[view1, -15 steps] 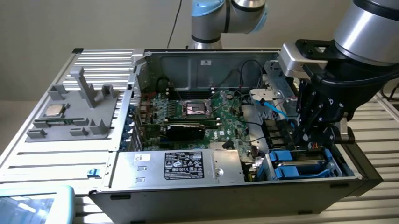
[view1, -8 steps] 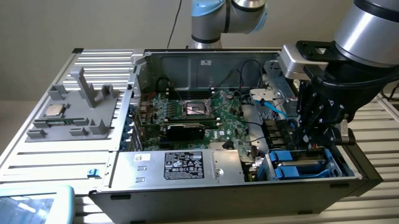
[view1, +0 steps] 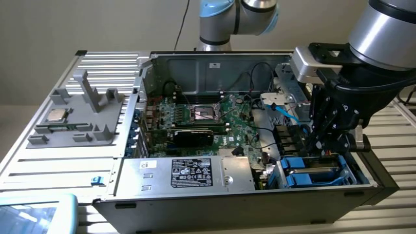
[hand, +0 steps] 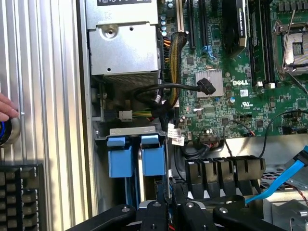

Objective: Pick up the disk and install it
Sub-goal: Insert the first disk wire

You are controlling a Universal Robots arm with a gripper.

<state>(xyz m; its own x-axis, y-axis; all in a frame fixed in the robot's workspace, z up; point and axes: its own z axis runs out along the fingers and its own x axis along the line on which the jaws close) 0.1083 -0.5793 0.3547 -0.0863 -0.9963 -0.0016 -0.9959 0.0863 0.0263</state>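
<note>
Exterior view: the open case lies on the slatted table; the gripper hangs over the case's 4 o'clock corner, down inside the drive bay; the disk sits in that bay directly beneath it, blue frame showing; the claw is nearly closed, most likely on something, but I cannot tell whether it touches the disk. The silver box with the black label lies at 6 o'clock in the case; the board fills the middle; out at 9 o'clock a grey fixture carries the chip, well apart from the arm.

Wrist view: the gripper sits just over the bay; two blue tabs stand side by side, and the disk is the one in line with the claw; the silver box lies beyond them; the board is beside it; a blue cable runs near the black linkage; a person's hand rests at the table's edge.
</note>
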